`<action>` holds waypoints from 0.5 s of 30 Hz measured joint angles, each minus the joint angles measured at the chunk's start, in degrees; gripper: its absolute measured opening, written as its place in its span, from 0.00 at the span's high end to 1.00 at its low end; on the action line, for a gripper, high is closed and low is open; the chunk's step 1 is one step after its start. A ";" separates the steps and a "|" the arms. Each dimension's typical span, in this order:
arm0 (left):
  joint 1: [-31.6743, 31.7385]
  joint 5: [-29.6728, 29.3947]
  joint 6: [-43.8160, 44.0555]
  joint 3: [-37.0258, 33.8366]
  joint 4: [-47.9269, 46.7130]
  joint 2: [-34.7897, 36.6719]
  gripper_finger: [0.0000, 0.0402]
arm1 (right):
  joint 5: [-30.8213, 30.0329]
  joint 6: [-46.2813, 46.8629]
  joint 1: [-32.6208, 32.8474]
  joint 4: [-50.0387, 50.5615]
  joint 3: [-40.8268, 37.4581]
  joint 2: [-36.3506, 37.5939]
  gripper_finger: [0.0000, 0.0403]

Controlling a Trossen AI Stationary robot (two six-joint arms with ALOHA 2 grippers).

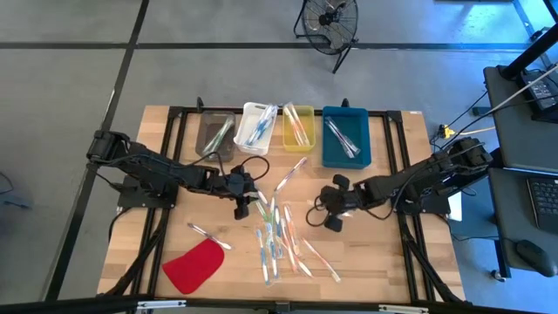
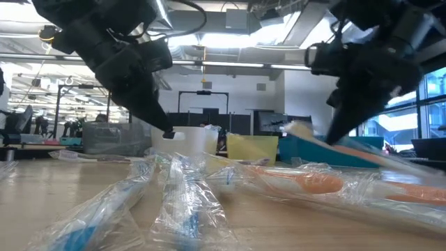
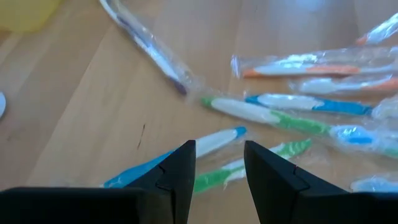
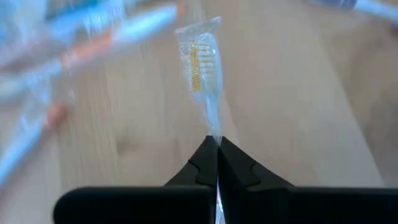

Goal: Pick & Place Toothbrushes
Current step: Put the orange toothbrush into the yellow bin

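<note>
Several wrapped toothbrushes [image 1: 275, 237] lie loose in a pile on the wooden table, with blue, green and orange parts. My left gripper [image 3: 219, 149] is open and hovers just over a blue-and-white toothbrush [image 3: 186, 152] and a green one [image 3: 261, 158] at the pile's far left side [image 1: 241, 209]. My right gripper [image 4: 217, 142] is shut on a clear-wrapped toothbrush [image 4: 202, 68] with yellow-orange bristles, to the right of the pile [image 1: 330, 214]. In the low view the left gripper [image 2: 167, 132] and right gripper [image 2: 334, 136] both hang above the pile. My right gripper pinches the wrapped toothbrush between its two fingers at the thin neck [image 4: 213, 124] just behind the head. The bristle head and the wrapper's end stick out past the fingertips, in line with the fingers. In the low view the brush [image 2: 313, 136] looks lifted off the table and tilted.
Along the table's far side stand a grey bin [image 1: 216, 133], a white bin [image 1: 259, 125], a yellow bin [image 1: 298, 125] and a blue bin [image 1: 346, 135], each holding toothbrushes. A flat red piece [image 1: 193, 266] lies near the front left. A single brush [image 1: 209, 235] lies beside it.
</note>
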State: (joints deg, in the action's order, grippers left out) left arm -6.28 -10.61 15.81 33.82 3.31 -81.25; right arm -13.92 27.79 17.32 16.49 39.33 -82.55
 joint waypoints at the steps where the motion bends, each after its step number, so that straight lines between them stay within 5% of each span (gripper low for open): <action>1: 0.00 0.02 0.00 0.00 -0.41 0.00 0.67 | 0.00 0.00 -0.67 -1.54 0.00 0.07 1.00; 15: 0.00 -0.09 -0.07 0.02 -0.69 0.00 0.67 | 7.82 -1.59 -8.44 -19.31 0.04 0.44 1.00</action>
State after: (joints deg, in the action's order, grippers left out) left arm -6.28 -10.70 15.75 33.85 2.63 -81.25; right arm -6.09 26.20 8.88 -2.82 39.38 -82.11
